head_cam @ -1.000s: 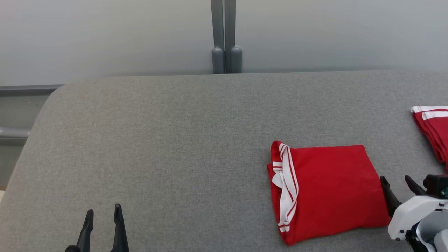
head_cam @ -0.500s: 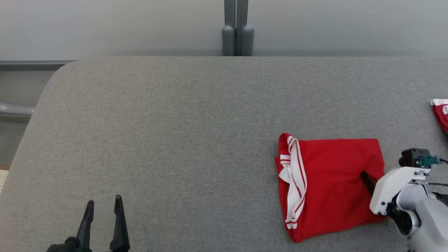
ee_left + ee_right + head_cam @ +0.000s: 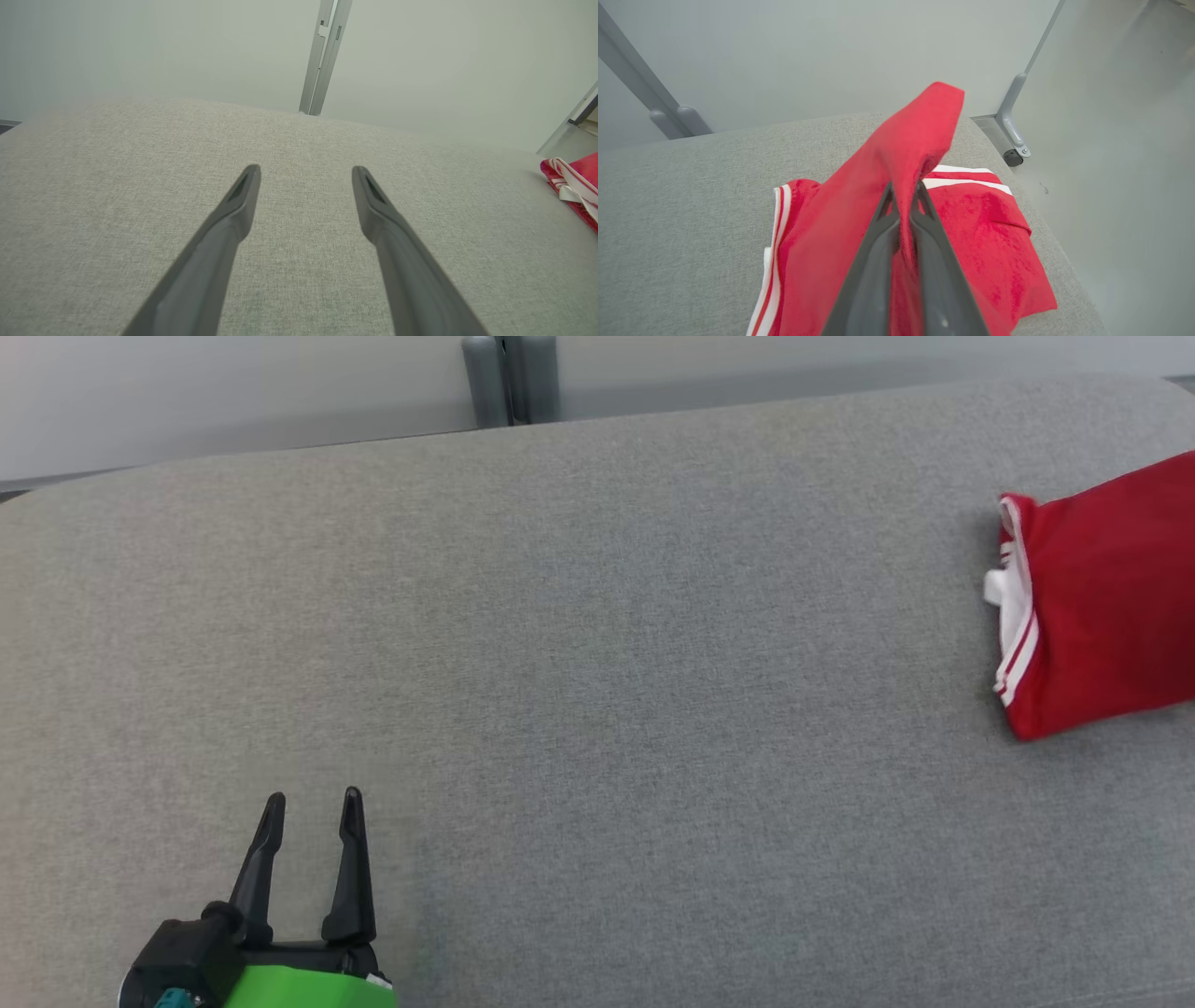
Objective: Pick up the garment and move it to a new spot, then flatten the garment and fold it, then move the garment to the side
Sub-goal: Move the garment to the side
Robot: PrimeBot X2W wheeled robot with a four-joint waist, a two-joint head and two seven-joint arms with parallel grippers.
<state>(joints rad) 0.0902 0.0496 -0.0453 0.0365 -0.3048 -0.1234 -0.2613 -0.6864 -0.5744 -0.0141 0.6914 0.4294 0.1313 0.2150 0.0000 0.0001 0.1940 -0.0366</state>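
Observation:
The garment (image 3: 1102, 597) is a folded red shirt with white stripes at the head view's right edge, cut off by the frame. In the right wrist view my right gripper (image 3: 904, 186) is shut on a raised fold of the garment (image 3: 887, 154), the rest draping down to the left. My left gripper (image 3: 314, 796) stands open over bare grey table at the lower left, far from the cloth. In the left wrist view that left gripper (image 3: 306, 170) holds nothing, and the garment (image 3: 572, 186) shows at the right edge.
The grey padded table (image 3: 597, 616) spreads wide to the left of the garment. Another red, white-striped cloth (image 3: 985, 219) lies by the table's right edge (image 3: 1064, 261), under the lifted fold. A grey post (image 3: 509, 378) stands behind the table.
My right gripper has closed on the garment's right side and lifted it, carrying it to the right. The head camera has shifted. My left gripper stays open.

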